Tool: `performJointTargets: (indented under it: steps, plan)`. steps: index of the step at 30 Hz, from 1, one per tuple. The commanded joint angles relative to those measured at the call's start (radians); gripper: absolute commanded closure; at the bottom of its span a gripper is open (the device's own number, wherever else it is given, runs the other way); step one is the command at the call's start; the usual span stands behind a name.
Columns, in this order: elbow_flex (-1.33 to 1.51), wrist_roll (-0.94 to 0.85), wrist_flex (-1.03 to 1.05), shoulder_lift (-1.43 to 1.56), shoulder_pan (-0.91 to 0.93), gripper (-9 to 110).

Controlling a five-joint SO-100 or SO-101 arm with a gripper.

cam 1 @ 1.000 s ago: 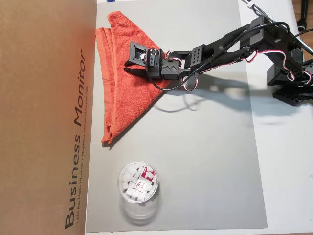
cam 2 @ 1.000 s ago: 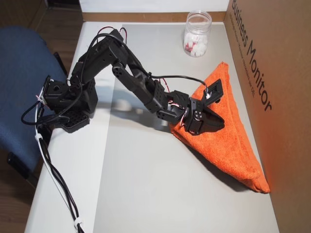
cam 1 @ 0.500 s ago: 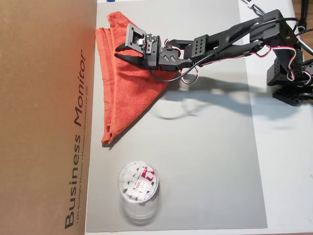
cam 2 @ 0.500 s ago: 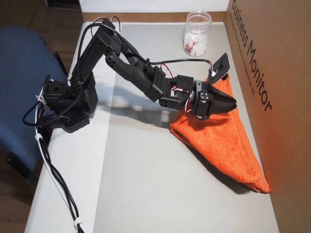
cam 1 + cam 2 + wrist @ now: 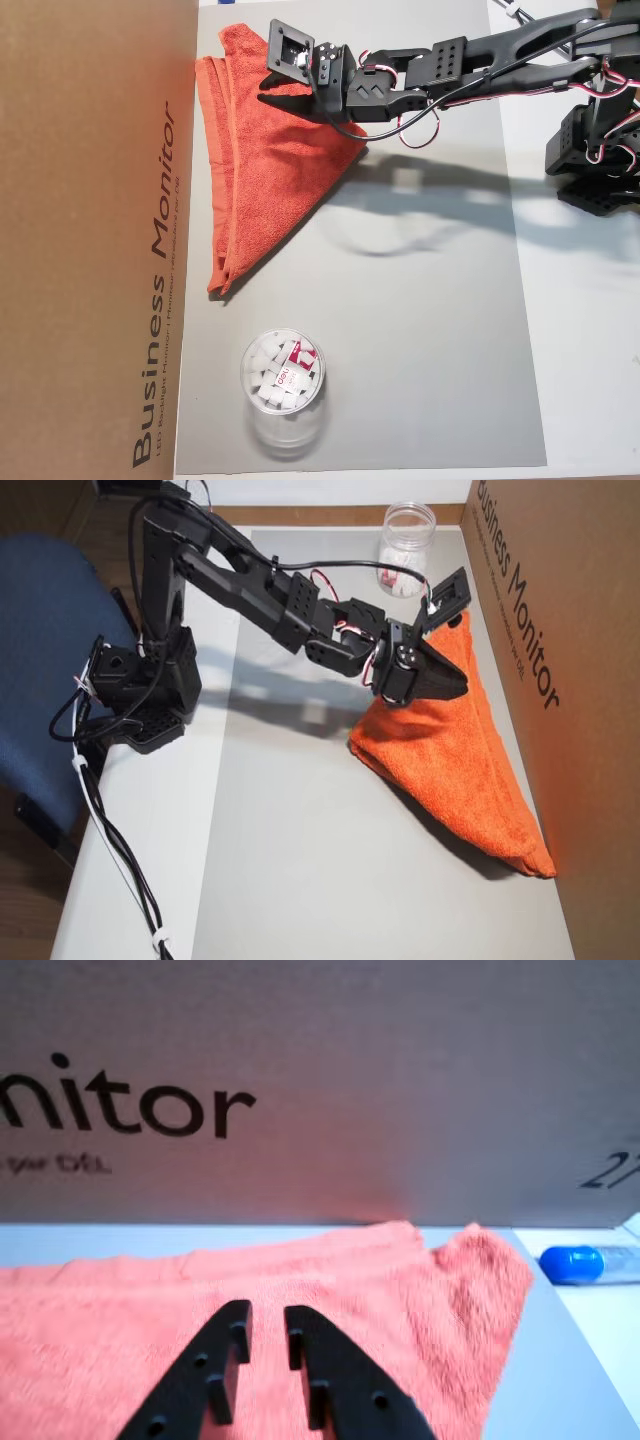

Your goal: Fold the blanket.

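The blanket (image 5: 270, 170) is an orange-red terry towel folded into a long triangle. It lies on the grey mat (image 5: 420, 330) against the cardboard box (image 5: 90, 200). My gripper (image 5: 268, 97) hovers over the towel's far end, close to the box. In the wrist view the gripper (image 5: 267, 1320) shows two black fingers (image 5: 225, 1345) with a narrow gap, nothing between them, and the towel (image 5: 100, 1320) just below. In the other overhead view the gripper (image 5: 462, 688) is over the towel (image 5: 460, 770) near its upper end.
A clear jar (image 5: 283, 375) of white pieces stands on the mat below the towel, also shown in the other overhead view (image 5: 408, 542). The box wall (image 5: 400, 1080) rises right behind the towel. A blue-capped item (image 5: 572, 1263) lies at right. A blue chair (image 5: 50, 630) stands beside the arm's base.
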Motion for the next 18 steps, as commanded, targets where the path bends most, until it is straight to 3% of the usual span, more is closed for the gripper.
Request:
performJointTargets:
  steps: [1,18]
  plan:
    - [0.058,0.011,0.048,0.179,-0.005,100]
    - [0.520,0.011,0.258,0.732,-0.014,100]
